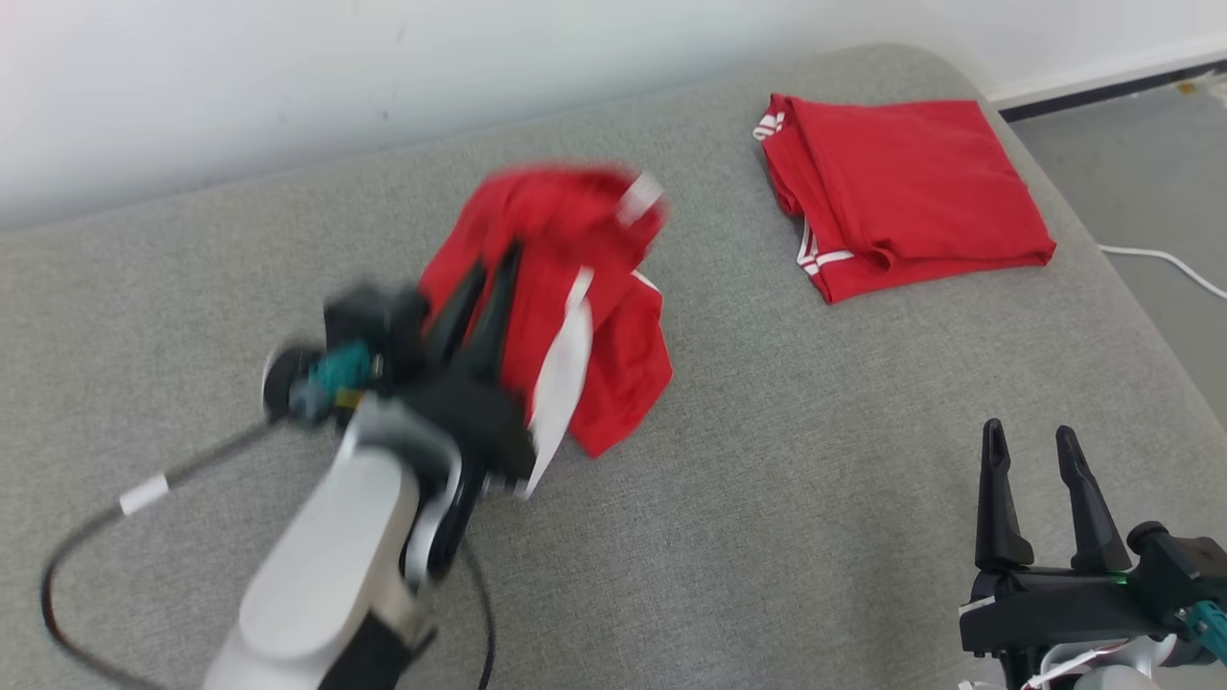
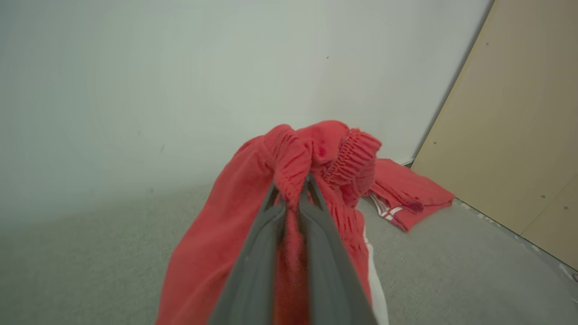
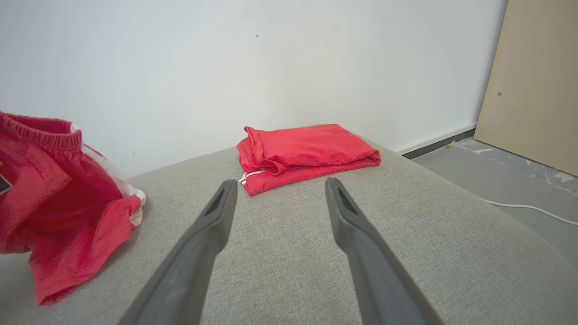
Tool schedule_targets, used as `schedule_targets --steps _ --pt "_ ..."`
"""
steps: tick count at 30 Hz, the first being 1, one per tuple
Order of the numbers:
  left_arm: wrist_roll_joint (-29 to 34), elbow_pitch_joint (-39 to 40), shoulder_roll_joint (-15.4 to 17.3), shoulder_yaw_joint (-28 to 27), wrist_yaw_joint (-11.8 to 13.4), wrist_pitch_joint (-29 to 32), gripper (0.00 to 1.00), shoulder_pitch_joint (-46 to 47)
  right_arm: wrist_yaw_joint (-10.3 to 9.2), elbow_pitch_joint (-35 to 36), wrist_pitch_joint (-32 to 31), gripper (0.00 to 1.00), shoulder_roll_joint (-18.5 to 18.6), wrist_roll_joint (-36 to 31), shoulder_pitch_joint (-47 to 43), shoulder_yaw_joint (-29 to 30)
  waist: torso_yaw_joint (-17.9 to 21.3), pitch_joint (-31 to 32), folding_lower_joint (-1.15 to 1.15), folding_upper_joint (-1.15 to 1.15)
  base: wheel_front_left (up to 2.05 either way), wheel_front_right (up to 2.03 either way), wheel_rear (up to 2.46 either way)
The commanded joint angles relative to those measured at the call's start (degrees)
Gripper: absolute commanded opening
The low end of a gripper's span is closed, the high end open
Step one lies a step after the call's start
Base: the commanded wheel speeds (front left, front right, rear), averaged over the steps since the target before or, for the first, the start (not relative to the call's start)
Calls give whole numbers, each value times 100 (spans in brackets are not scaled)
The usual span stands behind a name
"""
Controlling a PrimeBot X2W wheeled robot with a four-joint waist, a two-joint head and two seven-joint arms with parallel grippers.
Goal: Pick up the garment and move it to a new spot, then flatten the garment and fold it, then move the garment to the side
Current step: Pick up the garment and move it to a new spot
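The garment (image 1: 594,316) is a pair of red shorts with white side stripes, bunched and hanging off the grey cushion, blurred in the head view. My left gripper (image 1: 491,261) is shut on its ribbed waistband, and the cloth (image 2: 216,234) drapes down around the fingers (image 2: 253,266) in the left wrist view. The garment's (image 3: 58,194) lower hem touches the cushion. My right gripper (image 1: 1030,436) stands open at the lower right, well apart from the garment, with nothing between its fingers (image 3: 203,234).
A second red garment (image 1: 901,192), folded flat, lies at the cushion's far right corner. The grey cushion (image 1: 815,479) ends in a rounded right edge, with floor and a white cable (image 1: 1165,261) beyond. A white wall runs behind. A black cable (image 1: 57,585) loops by my left arm.
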State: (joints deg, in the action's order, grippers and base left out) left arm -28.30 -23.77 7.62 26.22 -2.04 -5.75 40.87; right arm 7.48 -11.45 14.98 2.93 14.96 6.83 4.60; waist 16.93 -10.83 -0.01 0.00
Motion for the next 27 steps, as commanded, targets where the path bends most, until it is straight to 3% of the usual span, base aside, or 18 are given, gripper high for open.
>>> schedule_targets --steps 1,5,6,16,27 --pt "-47 -194 67 -1 34 -138 0 -307 0 7 26 100 -7 15 -3 -37 34 -98 1 0 0 0 0" --pt "-127 -640 2 92 -38 -331 0 -763 0 -18 27 100 -4 -8 51 -43 -17 -145 1 0 0 0 0" --pt "-100 -856 -22 168 -97 -425 100 -871 0 -24 27 100 -5 -71 55 -64 -83 -143 1 0 0 0 0" --pt "144 -933 -77 171 -164 -920 100 -853 0 -27 27 100 -5 -287 -97 -59 -621 330 1 0 0 0 0" --pt "609 680 475 -843 95 -944 100 -2068 0 33 26 100 10 -464 -379 -202 -1524 914 1 0 0 0 0"
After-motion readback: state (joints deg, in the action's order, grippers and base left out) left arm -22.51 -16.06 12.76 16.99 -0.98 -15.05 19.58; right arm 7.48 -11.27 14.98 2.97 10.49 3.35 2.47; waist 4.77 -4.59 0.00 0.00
